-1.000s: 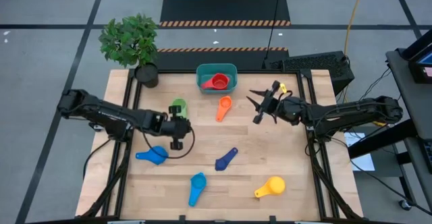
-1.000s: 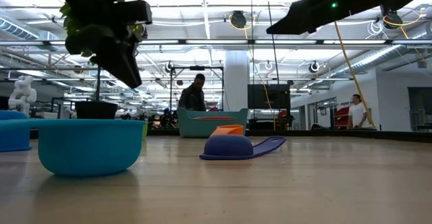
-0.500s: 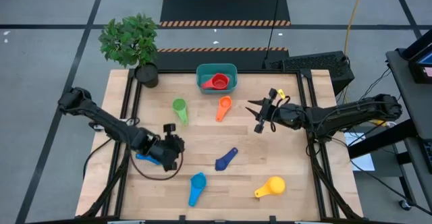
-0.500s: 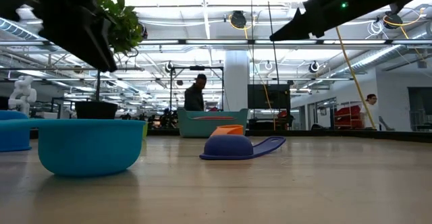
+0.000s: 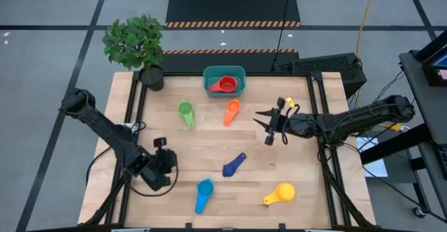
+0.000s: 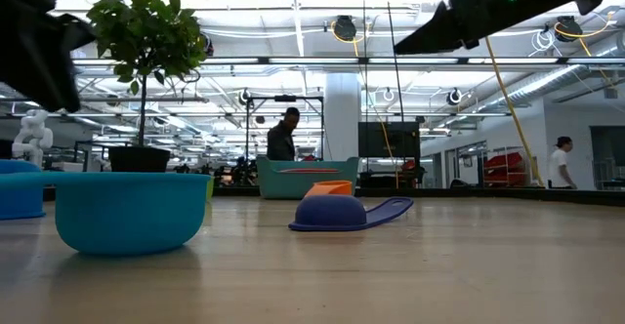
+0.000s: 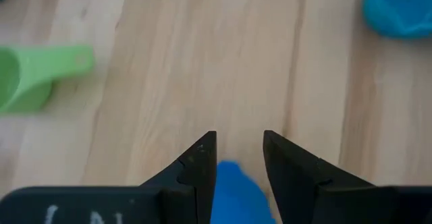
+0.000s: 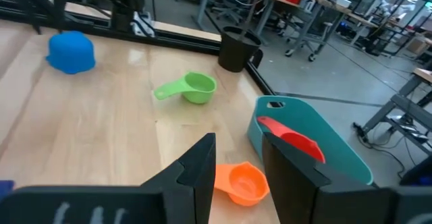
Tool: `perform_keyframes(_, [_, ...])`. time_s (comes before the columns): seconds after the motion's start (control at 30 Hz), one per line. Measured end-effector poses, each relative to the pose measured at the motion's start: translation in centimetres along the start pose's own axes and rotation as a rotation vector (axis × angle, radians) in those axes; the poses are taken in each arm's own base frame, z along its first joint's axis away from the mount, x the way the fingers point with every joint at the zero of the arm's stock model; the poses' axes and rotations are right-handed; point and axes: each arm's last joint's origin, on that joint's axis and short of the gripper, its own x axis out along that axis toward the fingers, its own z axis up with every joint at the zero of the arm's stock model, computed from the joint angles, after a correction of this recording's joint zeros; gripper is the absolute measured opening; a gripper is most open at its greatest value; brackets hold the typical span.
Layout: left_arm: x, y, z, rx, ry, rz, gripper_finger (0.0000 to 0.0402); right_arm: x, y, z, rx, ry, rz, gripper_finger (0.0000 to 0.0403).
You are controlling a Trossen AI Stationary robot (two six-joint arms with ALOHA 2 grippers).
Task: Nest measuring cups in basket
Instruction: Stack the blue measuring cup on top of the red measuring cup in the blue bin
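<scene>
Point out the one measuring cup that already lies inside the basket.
The red measuring cup: it alone lies inside the teal basket; the others all lie out on the wooden table.

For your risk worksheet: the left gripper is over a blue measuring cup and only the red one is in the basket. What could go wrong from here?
1. The left gripper stands open over the light blue cup; its narrow gap may nudge the cup aside instead of gripping it.
2. Carrying it to the basket could mean passing close to the green cup.
3. The red cup lies tilted, so nesting may fail.
</scene>
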Motion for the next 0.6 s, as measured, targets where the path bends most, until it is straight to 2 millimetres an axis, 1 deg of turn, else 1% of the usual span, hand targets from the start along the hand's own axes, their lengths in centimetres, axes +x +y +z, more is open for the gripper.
perform_keyframes(0.23, [-0.6, 0.4, -1.8, -0.132, 0.119, 0.076, 0.0125, -0.2, 0.3, 0.1, -0.004, -0.007, 0.016, 0.0114])
perform_keyframes(0.4, [-1.0, 0.1, -2.7, -0.172, 0.211, 0.049, 0.0125, -0.2, 0.3, 0.1, -0.005, -0.007, 0.016, 0.0114])
perform_keyframes(0.53, [-1.5, -0.1, -3.7, -0.217, 0.335, 0.026, 0.0125, -0.2, 0.4, 0.0, -0.009, 0.0, 0.017, 0.0114])
perform_keyframes(0.6, [-1.8, -0.2, -4.3, -0.23, 0.375, 0.042, 0.0125, -0.2, 0.4, -0.1, -0.012, 0.007, 0.018, 0.0114])
